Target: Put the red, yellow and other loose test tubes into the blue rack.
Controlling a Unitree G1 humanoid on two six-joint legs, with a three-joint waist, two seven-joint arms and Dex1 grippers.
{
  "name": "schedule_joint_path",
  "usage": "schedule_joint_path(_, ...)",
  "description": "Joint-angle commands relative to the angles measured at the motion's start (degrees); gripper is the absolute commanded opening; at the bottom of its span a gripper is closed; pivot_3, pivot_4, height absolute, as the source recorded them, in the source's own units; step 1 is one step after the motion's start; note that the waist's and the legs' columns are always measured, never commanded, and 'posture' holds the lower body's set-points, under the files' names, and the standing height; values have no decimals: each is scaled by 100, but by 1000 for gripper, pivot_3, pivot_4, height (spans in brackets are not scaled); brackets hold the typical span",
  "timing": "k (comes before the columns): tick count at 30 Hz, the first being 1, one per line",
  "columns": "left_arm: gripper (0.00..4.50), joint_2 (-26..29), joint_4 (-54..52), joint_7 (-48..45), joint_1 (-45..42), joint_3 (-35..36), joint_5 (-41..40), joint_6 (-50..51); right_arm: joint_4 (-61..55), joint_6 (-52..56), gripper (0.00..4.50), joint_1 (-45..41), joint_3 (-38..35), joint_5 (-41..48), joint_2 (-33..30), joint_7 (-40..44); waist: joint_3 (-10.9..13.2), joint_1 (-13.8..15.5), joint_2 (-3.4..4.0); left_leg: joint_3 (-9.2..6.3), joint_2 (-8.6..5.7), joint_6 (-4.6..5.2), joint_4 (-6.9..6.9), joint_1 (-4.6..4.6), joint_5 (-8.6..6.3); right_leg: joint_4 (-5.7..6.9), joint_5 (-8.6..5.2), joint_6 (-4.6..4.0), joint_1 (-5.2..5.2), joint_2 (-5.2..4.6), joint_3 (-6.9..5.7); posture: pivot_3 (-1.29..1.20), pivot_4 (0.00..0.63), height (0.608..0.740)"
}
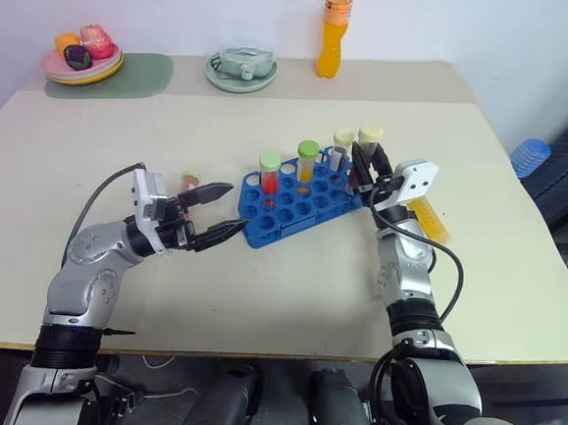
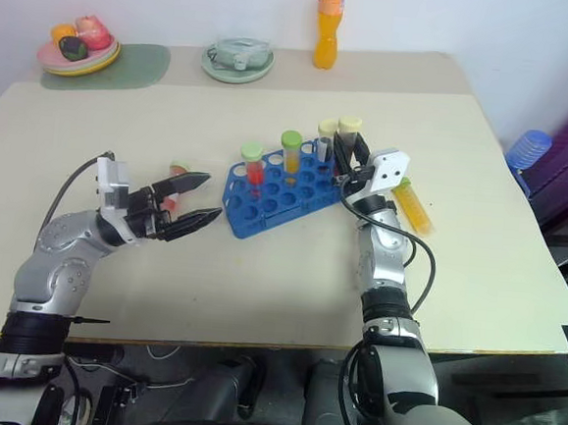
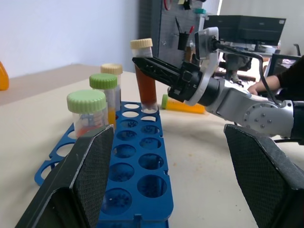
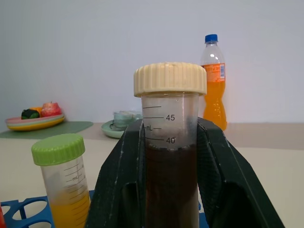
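Tubes are standing upright in the blue rack near the middle of the table: one green-capped tube with red liquid, one green-capped tube with yellow liquid, and a cream-capped tube toward the rack's far right end. We are holding our right gripper at that same end, its two black fingers clamped on the sides of a cream-capped tube of dark brown liquid; this tube is upright, its lower end at a rack hole, though we cannot tell how deep it is sitting. We are keeping our left gripper just beside the rack's left end, its jaws spread wide and gripping nothing. A red-filled tube is lying on the table behind that gripper, and a yellow-filled tube is lying on the table to the right of the rack, beyond our right wrist.
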Motion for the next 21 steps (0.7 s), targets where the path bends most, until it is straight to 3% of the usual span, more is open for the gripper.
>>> schedule_joint_path(1, 3794, 91, -129, -21, -35, 36, 10, -75, 204, -110, 828, -93, 57, -79, 133, -48, 0, -3, 0, 4, 4, 0, 0, 2, 0, 0, 1, -2, 0, 3, 3, 0, 150, 740)
schedule_joint_path(15, 3794, 127, -174, -7, -15, 66, 8, -60, 904, -571, 828, -293, -58, -260, 274, -530, -1, -52, -1, 36, 29, -8, -11, 16, 3, 2, 15, -22, -5, 28, 29, 0, 150, 740)
schedule_joint_path(18, 3794, 133, -188, -6, 2, 76, 6, -63, 937, -680, 828, -276, -89, -182, 351, -513, -1, -95, -1, 36, 30, -9, -11, 16, 4, 3, 15, -22, -5, 29, 29, 0, 150, 740)
schedule_joint_path(21, 3794, 123, -183, 7, -5, 60, 10, -64, 713, -734, 828, -181, -144, 239, 487, 29, -1, -119, -1, 36, 31, -9, -11, 16, 4, 4, 15, -22, -5, 30, 29, 0, 150, 740)
